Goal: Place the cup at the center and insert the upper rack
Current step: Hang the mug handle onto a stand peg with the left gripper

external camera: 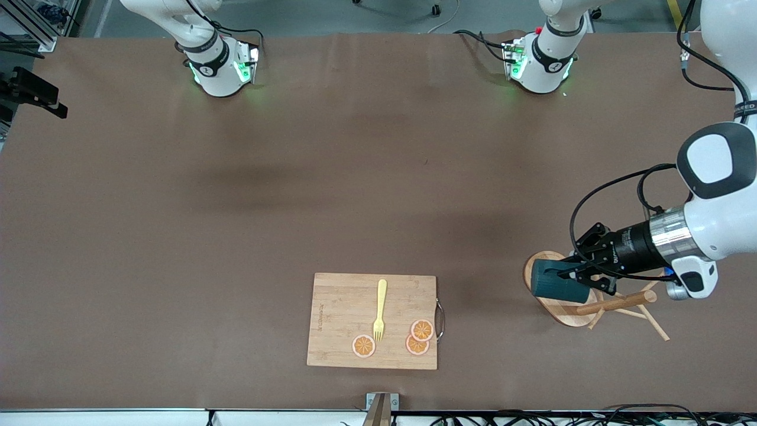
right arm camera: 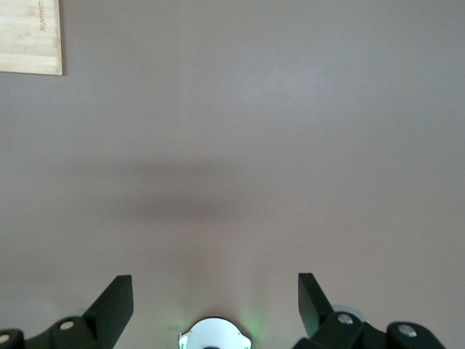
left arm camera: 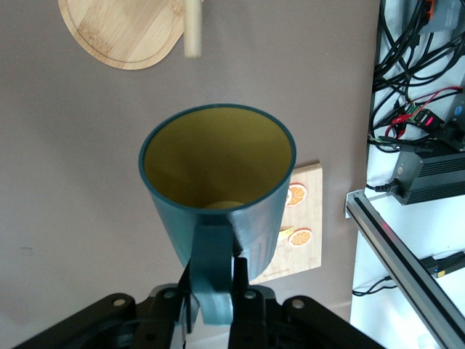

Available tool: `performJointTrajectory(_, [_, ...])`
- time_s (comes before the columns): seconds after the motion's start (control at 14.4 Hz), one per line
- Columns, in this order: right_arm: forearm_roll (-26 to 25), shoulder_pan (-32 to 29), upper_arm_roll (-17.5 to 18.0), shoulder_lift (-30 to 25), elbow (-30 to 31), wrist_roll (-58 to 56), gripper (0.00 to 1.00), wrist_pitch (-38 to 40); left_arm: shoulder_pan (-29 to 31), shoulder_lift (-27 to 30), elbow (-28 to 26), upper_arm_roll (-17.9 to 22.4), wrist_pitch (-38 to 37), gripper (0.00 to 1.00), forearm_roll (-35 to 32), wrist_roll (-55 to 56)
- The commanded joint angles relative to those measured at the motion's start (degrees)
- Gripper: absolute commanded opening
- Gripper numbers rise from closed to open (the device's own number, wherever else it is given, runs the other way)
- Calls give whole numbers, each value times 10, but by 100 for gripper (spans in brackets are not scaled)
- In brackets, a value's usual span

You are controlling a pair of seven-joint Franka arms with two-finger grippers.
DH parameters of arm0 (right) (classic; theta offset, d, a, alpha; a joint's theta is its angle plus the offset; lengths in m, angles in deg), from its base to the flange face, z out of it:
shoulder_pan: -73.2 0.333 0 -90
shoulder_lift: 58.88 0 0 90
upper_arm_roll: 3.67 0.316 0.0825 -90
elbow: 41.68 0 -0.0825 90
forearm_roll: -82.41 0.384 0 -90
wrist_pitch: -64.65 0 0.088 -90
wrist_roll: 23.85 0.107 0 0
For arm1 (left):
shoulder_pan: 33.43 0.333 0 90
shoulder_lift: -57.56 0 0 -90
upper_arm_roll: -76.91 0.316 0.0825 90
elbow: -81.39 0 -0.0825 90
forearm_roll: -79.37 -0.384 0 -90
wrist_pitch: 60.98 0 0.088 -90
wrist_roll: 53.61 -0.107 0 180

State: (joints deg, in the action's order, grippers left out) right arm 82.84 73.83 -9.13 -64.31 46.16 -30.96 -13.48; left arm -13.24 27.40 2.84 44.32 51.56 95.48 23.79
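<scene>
My left gripper (external camera: 571, 273) has its fingers clamped on the handle of the cup (external camera: 556, 281), held in the air over the upper rack (external camera: 591, 305) at the left arm's end of the surface; the cup-to-center step is in hand; next I must carry it toward mid-surface, clear of the pegs; my right gripper (right arm camera: 216, 302) waits, fingers spread wide and empty, above bare surface.

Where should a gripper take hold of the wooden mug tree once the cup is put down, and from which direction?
Probably the thick central post, from above. The upper rack lies tipped, post roughly level, pegs sticking out near its end, so fingers should close across the bare stretch near the oval base. The left gripper holds the cup over it; the right gripper waits, open.
</scene>
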Motion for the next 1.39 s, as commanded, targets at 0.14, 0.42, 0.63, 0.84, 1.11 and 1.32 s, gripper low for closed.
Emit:
performJointTrajectory(0.14, [12, -8, 7, -20, 18, 37, 100, -7, 25, -13, 8, -4, -7, 1, 35, -27])
performJointTrajectory(0.42, [12, -6, 8, -20, 15, 44, 100, 6, 42, -22, 8, -5, -20, 1, 48, -37])
performJointTrajectory(0.63, [12, -5, 9, -20, 15, 43, 100, 4, 61, -29, 8, -4, -42, 1, 92, -64])
performJointTrajectory(0.84, [12, -5, 9, -19, 15, 43, 100, 3, 71, -34, 8, -4, -63, 1, 103, -84])
performJointTrajectory(1.11, [12, -5, 9, -19, 15, 42, 100, 2, 90, -42, 10, -4, -78, 1, 110, -117])
performJointTrajectory(1.32, [12, -5, 9, -19, 15, 42, 100, 1, 106, -45, 10, -4, -87, 1, 131, -154])
